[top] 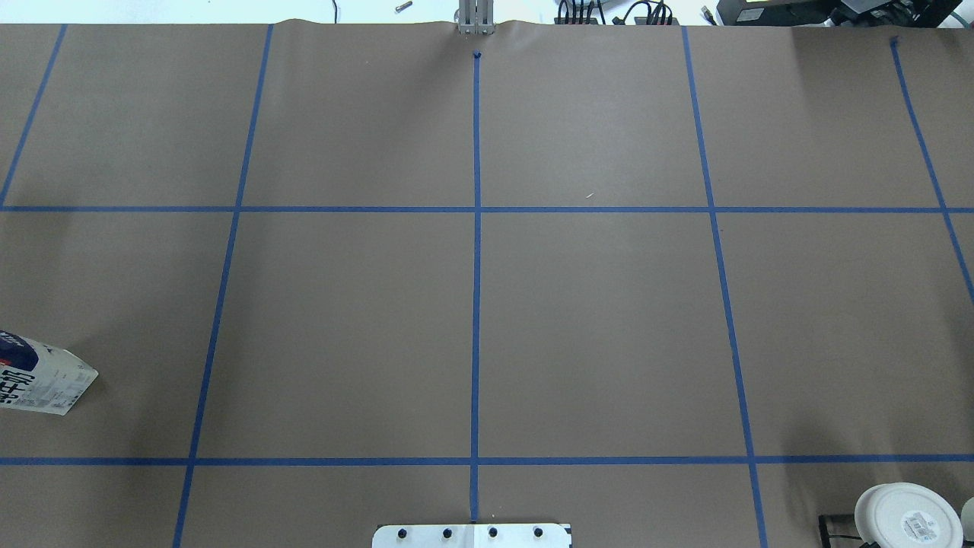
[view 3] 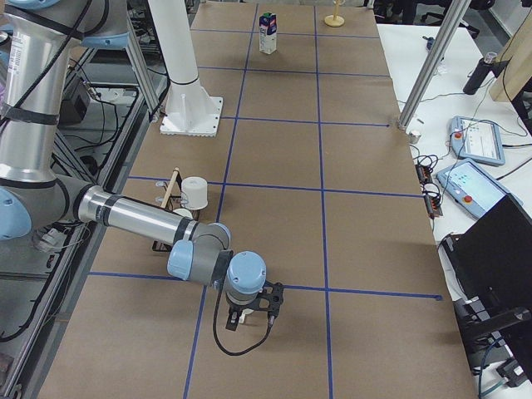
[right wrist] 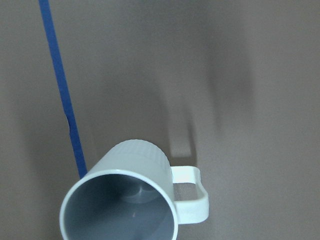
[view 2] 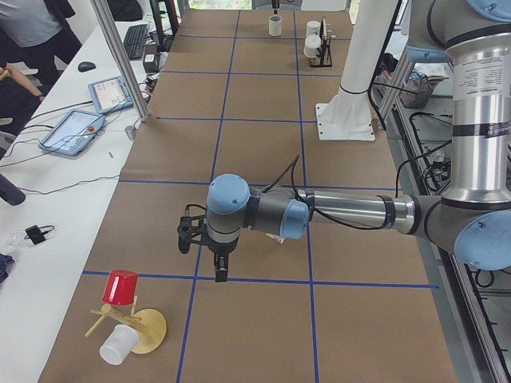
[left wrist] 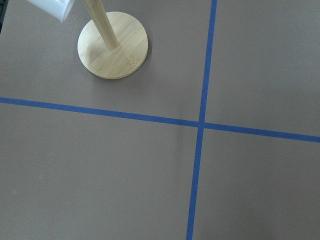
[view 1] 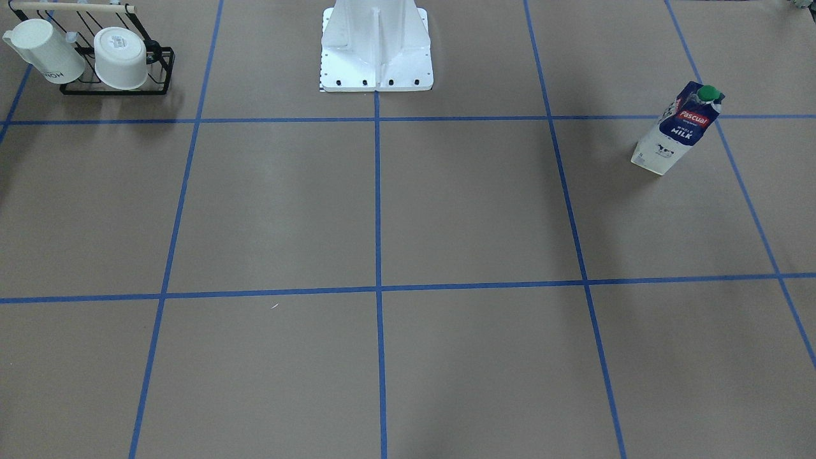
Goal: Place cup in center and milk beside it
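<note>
The cup (right wrist: 136,165), a small white mug with a grey inside and a loop handle, stands upright by a blue tape line, just below my right wrist camera. It also shows far off in the exterior left view (view 2: 275,26). My right gripper (view 3: 237,320) hangs above it; it is open. The milk carton (view 1: 679,127) stands upright on the robot's left side and shows at the overhead view's left edge (top: 38,377). My left gripper (view 2: 220,276) points down over the table beyond the carton, near a mug tree; I cannot tell its state.
A black wire rack (view 1: 159,70) holds two other white cups (view 1: 121,57) on the robot's right, near the base (view 1: 376,64). A bamboo mug tree (left wrist: 113,45) with a red cup (view 2: 121,287) and a white cup stands at the left end. Operators' tablets lie on a side table (view 2: 76,132).
</note>
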Controlling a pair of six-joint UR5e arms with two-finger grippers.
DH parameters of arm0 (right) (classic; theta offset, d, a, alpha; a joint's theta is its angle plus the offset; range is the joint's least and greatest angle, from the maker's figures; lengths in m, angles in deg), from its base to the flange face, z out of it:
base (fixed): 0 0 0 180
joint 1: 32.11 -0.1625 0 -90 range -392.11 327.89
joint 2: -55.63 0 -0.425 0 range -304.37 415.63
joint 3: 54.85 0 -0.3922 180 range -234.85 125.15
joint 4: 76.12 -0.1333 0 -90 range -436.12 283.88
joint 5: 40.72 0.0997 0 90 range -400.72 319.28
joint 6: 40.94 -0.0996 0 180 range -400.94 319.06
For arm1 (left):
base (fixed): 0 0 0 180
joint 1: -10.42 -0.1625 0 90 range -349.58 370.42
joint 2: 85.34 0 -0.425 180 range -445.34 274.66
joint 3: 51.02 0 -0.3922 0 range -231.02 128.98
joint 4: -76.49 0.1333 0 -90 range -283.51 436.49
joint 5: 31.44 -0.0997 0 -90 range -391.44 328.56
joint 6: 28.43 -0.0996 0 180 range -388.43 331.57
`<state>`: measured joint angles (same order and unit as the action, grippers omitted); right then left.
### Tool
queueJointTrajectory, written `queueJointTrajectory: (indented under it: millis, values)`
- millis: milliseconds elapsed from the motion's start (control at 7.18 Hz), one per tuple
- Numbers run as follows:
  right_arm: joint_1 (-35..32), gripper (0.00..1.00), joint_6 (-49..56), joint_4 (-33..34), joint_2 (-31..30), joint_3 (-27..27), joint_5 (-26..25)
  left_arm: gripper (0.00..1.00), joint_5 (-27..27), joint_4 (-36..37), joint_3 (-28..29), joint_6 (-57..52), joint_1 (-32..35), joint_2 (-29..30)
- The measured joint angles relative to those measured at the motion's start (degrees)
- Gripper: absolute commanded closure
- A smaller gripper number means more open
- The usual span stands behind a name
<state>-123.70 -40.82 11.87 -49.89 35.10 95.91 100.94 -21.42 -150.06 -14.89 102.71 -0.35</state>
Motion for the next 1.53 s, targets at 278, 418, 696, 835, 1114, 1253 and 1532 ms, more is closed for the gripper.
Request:
queueJointTrajectory:
  millis: [278, 418, 696, 835, 1114, 1253, 1532]
  values:
    - [0.37, 0.00, 0.05, 0.00, 0.18, -1.83, 1.38, 0.01, 0.01, 0.00, -0.06, 0.00, 0.00, 0.18]
    - [0.56, 0.00, 0.05, -0.01, 0.35, -2.75, 2.16, 0.01, -0.01, 0.00, -0.05, 0.00, 0.00, 0.28]
    - [0.79, 0.00, 0.06, -0.02, 2.28, -6.19, 3.88, 0.01, 0.00, -0.08, -0.05, 0.00, 0.00, 0.46]
    - [0.81, 0.06, 0.04, -0.02, 3.58, -8.07, 4.39, 0.01, 0.02, -0.13, -0.05, 0.00, 0.00, 0.49]
    - [0.81, 0.79, -0.02, 0.00, 4.45, -9.75, 6.78, 0.01, -0.01, -0.41, 0.11, -0.02, 0.00, 0.52]
    - [0.81, 1.00, -0.05, 0.04, 4.41, -10.12, 7.97, 0.01, -0.01, -0.48, 0.14, -0.04, 0.00, 0.52]
    - [0.80, 1.00, -0.13, 0.05, 4.38, -10.41, 8.81, 0.01, -0.02, -0.52, 0.27, -0.01, 0.00, 0.53]
